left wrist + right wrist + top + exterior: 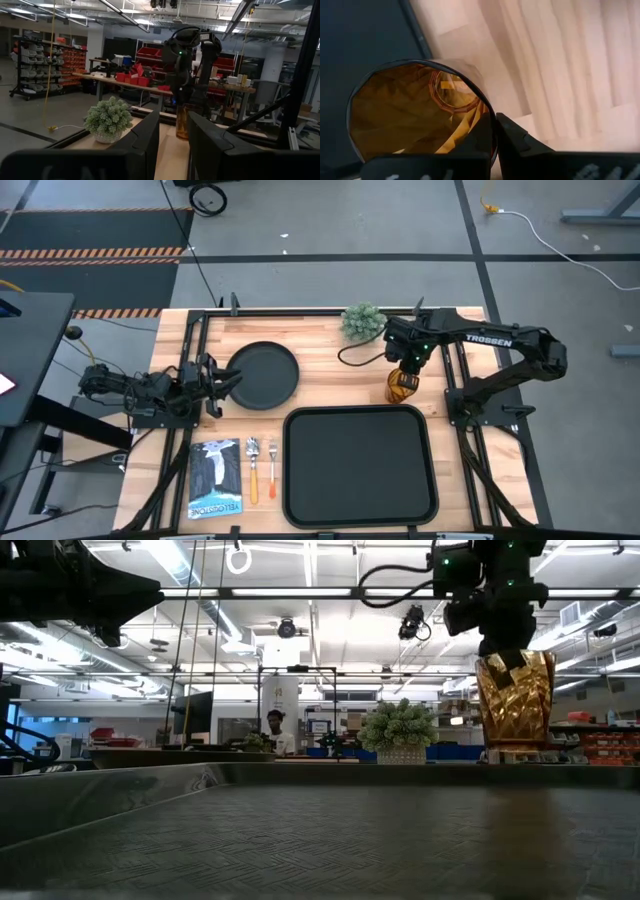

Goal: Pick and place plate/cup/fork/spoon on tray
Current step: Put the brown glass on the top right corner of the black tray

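Note:
The amber cup [402, 386] is above the table just beyond the far right corner of the black tray [300, 480], and my right gripper [407, 366] is shut on its rim. It also shows in the low view [515, 700]. The round black plate [264, 374] lies flat on the table at the far left. My left gripper [224, 383] is open and empty beside the plate's left rim. The fork and the spoon [262, 468] lie side by side left of the tray; the spoon is the left one. My right gripper pinches the cup's wall at the rim [489, 116], one finger [479, 137] inside the cup and one [516, 142] outside. The fingers come from above, pointing down. The cup hangs upright below them [515, 735], its base seemingly a little off the table.
A small green plant [363, 322] stands at the table's far edge, close to the right arm. A blue-and-black packet [215, 478] lies near the front left. The arms' frames stand along both side edges of the table.

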{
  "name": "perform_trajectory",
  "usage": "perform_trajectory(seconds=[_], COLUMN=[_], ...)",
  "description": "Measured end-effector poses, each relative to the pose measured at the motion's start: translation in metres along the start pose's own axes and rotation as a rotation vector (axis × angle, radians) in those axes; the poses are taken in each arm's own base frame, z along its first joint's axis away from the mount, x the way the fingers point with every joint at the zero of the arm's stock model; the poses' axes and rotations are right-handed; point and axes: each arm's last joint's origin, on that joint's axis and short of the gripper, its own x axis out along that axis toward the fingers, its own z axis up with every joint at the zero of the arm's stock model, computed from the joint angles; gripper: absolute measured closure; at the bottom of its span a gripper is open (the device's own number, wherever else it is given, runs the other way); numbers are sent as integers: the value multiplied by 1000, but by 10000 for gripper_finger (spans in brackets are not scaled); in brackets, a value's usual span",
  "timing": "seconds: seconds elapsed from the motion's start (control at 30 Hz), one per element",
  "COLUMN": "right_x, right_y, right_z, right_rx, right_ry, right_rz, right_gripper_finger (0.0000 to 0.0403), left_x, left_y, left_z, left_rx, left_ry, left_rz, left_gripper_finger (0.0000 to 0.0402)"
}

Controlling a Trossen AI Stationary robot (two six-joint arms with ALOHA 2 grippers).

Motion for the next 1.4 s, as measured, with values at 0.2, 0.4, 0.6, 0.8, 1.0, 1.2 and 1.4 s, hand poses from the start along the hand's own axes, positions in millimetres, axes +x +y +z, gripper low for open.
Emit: perform_trajectory(seconds=[0.2, 0.4, 0.6, 0.8, 1.0, 1.2, 1.4], right_x=[1, 3, 5, 6, 7, 20, 27], right_y=[19, 39, 60, 78, 96, 104, 102], right_z=[-2, -5, -9, -15, -23, -37, -50], right_rx=[-15, -27, -39, -28, -19, 14, 64], right_ry=[16, 26, 18, 24, 26, 71, 58], right_rz=[13, 24, 6, 1, -7, -39, -45], right_gripper_finger=[389, 389, 389, 388, 388, 388, 388], left_x=[0, 0, 0, 0, 0, 0, 0], left_y=[0, 0, 0, 0, 0, 0, 0], left_z=[0, 0, -1, -1, -1, -1, -1], left_rx=[0, 0, 4, 4, 5, 5, 5], left_ry=[0, 0, 10, 11, 12, 13, 13], left_rz=[0, 0, 0, 0, 0, 0, 0], left_gripper_finger=[294, 294, 294, 294, 294, 294, 294])
